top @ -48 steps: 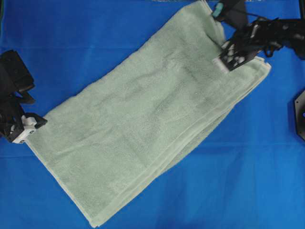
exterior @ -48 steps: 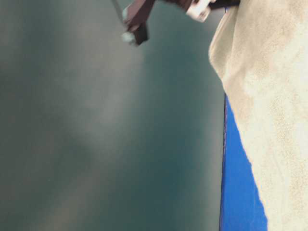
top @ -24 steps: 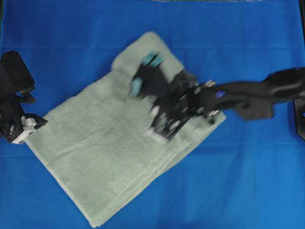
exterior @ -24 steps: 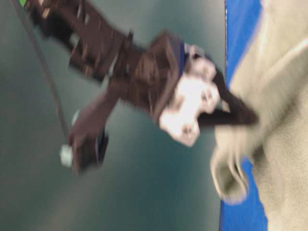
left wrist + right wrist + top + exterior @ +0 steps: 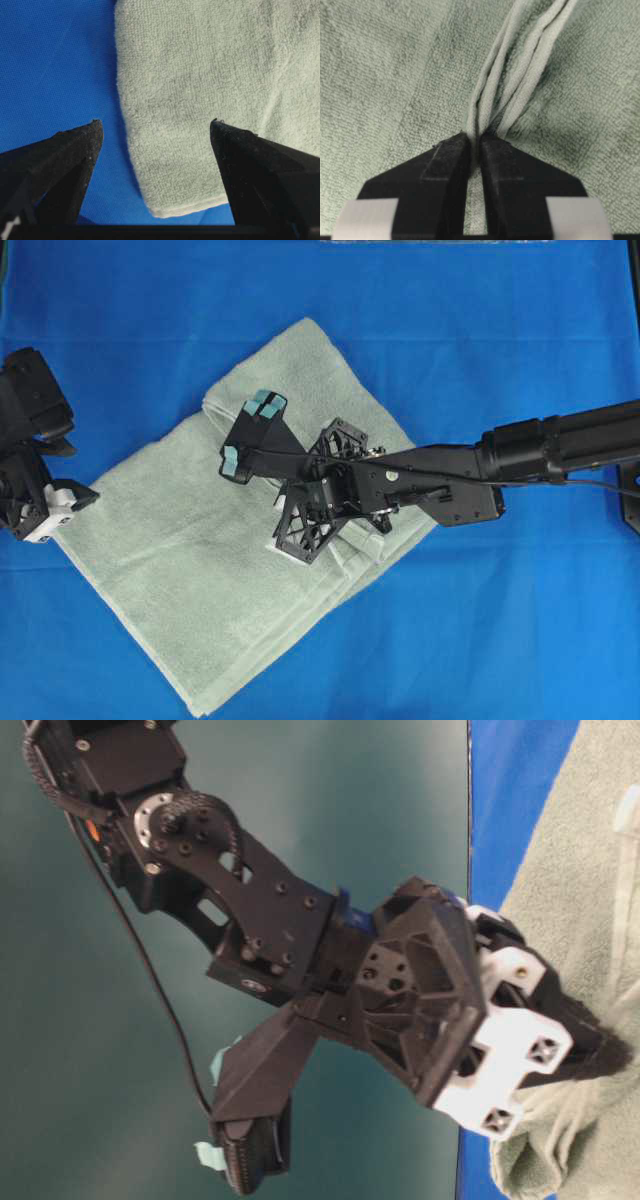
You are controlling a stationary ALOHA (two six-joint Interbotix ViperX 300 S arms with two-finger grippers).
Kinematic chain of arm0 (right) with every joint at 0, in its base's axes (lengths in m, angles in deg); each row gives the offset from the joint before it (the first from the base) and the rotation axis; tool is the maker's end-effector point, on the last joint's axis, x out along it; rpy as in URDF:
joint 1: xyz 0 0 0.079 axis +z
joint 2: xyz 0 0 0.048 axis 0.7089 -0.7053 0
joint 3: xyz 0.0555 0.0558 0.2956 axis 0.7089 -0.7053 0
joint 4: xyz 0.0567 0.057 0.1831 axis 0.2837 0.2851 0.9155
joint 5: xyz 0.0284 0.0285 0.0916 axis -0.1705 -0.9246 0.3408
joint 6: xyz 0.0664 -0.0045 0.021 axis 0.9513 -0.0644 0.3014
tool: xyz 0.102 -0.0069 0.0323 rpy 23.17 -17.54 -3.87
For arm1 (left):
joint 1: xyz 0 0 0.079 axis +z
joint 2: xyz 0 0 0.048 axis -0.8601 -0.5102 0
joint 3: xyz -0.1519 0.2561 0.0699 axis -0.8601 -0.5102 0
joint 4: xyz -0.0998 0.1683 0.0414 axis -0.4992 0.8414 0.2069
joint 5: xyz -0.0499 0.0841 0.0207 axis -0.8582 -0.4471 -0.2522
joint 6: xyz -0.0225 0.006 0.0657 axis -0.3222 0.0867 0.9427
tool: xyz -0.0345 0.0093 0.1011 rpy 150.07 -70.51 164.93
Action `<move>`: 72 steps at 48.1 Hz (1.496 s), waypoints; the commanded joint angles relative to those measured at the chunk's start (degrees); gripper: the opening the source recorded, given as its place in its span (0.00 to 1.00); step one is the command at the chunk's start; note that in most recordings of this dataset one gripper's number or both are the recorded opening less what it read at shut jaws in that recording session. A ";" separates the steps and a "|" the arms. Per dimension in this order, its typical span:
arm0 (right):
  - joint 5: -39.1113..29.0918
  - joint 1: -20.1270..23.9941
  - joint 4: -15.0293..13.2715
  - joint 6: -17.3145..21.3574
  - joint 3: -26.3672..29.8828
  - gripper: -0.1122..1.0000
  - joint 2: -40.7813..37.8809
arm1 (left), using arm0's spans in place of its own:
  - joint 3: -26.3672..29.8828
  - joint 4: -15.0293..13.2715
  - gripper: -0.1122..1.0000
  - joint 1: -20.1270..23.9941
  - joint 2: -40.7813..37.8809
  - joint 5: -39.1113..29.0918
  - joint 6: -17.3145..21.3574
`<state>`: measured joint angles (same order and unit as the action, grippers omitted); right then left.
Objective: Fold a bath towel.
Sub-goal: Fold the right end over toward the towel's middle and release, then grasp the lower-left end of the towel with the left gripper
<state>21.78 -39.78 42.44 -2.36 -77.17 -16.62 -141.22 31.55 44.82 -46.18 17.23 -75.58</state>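
Soft, limp towel [image 5: 200, 570], light but bulky; best taken at hemmed corners. Right hand [image 5: 475, 150] pinching stacked hems; left hand [image 5: 155, 130] spread over a corner.

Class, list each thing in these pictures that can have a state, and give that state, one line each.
bath towel: lying on the table, partly folded over itself.
right gripper: shut on the bath towel's layered edges.
left gripper: open, holding nothing, at the towel's corner.
blue table cloth: spread flat.
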 commanded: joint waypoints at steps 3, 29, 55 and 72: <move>0.44 -0.09 -0.09 0.18 1.14 0.20 0.88 | 1.23 0.26 0.85 0.09 -0.09 0.18 0.09; -5.71 -0.18 -3.60 0.26 -2.02 0.69 12.74 | 1.32 0.18 0.85 -0.09 0.00 1.32 5.45; -7.03 -8.44 -3.87 2.11 -22.24 0.69 27.25 | 1.67 0.09 0.85 -12.92 -0.88 24.26 43.68; -6.15 -11.60 -4.13 1.93 -24.70 0.69 27.69 | 3.16 -0.79 0.84 -17.14 -5.98 32.52 56.34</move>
<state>15.37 -50.95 38.58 -0.34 -102.31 9.66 -139.72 30.84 27.86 -50.48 49.22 -19.07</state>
